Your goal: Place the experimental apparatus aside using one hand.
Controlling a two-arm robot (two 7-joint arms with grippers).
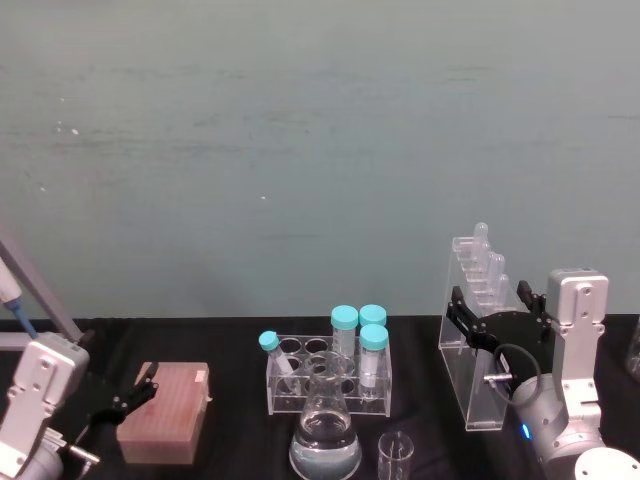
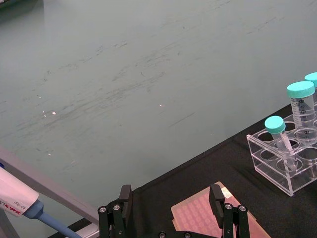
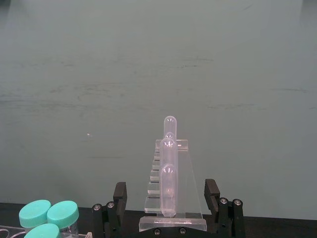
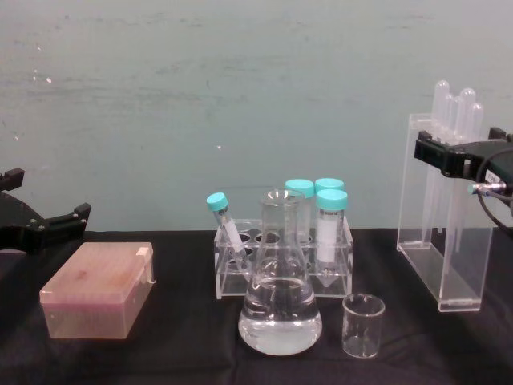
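- Task progress, as I judge it: early. None of the apparatus looks set aside for certain, and the grasp on the first piece is not made.
- The stand (image 1: 470,390) is upright on the table (image 4: 176,353) at the right side, well apart from the other glassware. Its long tubes stick out above its top.
- The flask (image 4: 280,309) is in the front middle of the table, just in front of a rack (image 4: 227,285) of teal-capped tubes. The beaker (image 4: 363,325) is just beside the flask, on its right. Both look untouched, so moving them is probably still to do.
- The right gripper (image 1: 489,297) is at the stand's upper part, with its wrist behind the stand on the robot's side.
- Its fingers (image 3: 212,191) are spread wide, one on each side of the stand, so the stand is between them. In the right wrist view there is a gap on one side. On the other side the finger is at the stand's edge, and I cannot tell whether it touches.
- It carries nothing. The stand's base appears to rest on the table in the chest view.
- What is left for this piece: close on the stand, lift it, and put it down out of the way.
- The left gripper (image 1: 135,390) is low at the left, by the pink tip box (image 4: 96,289), fingers spread and holding nothing. It looks idle.
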